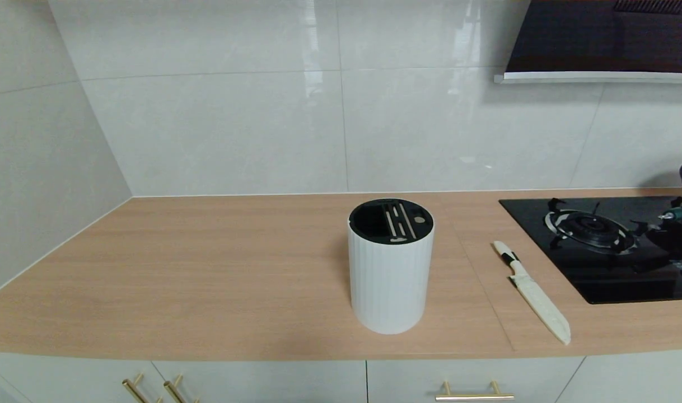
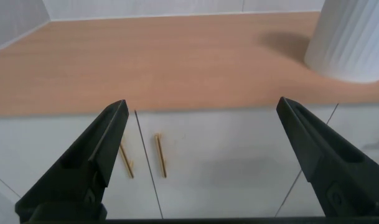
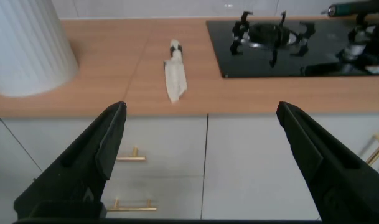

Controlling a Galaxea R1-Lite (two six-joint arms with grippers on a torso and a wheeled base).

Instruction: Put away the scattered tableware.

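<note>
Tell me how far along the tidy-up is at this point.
Done: nothing visibly. The knife lies flat on the counter between the white holder and the hob. In hand: nothing; the left gripper and right gripper are both open and empty, in front of the cabinet doors. Left: grasp the knife and put it in the holder.

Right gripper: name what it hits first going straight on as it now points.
Likely the white cabinet front just under the countertop edge; the knife lies above that line, though depth is unclear.
</note>
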